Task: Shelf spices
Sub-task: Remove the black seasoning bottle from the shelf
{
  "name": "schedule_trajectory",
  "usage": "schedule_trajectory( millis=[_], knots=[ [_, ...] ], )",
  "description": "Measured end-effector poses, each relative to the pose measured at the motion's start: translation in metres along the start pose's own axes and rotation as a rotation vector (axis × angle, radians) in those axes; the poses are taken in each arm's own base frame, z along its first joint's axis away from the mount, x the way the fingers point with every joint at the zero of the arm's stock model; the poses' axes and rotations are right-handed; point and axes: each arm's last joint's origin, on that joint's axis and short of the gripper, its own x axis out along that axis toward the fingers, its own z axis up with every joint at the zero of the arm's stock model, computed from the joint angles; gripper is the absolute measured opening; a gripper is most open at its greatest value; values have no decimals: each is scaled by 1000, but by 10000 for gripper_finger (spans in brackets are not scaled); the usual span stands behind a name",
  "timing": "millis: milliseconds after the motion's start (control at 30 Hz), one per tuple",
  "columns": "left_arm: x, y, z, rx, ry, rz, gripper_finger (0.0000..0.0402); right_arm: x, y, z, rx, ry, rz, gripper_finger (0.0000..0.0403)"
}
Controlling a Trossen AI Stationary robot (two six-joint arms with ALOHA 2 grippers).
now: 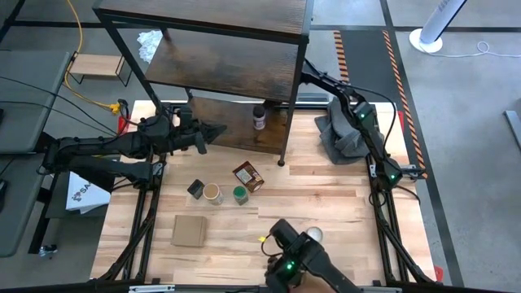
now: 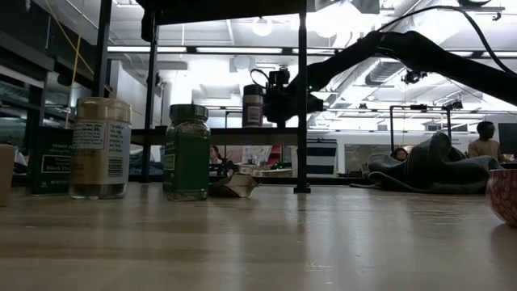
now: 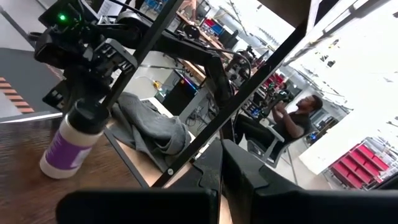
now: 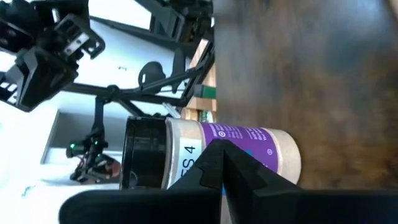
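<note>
The dark-capped jar with the purple-white label [image 1: 259, 117] stands upright on a lower board of the tall dark-wood, black-framed shelf [image 1: 244, 49], yet the right pincer [image 4: 221, 163] – pinched shut, empty – hovers so near that any careless motion could topple it; the left pincer [image 1: 213, 130] waits shut nearby.

You see the purple-label jar [image 1: 259, 117] on the shelf [image 1: 244, 61]; tin [image 1: 195, 190], two jars [image 1: 213, 194] and pouch [image 1: 248, 176] sit before it.
</note>
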Motion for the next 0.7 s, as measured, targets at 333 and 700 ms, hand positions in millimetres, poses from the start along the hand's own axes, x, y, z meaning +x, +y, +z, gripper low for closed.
schedule_trajectory(
  millis=[333,700],
  knots=[
    [0,0,0,1,2,2,7,14,6,-10,4,57,49,0],
    [0,2,-3,10,31,25,7,39,13,-16,-4,117,65,0]
  ],
)
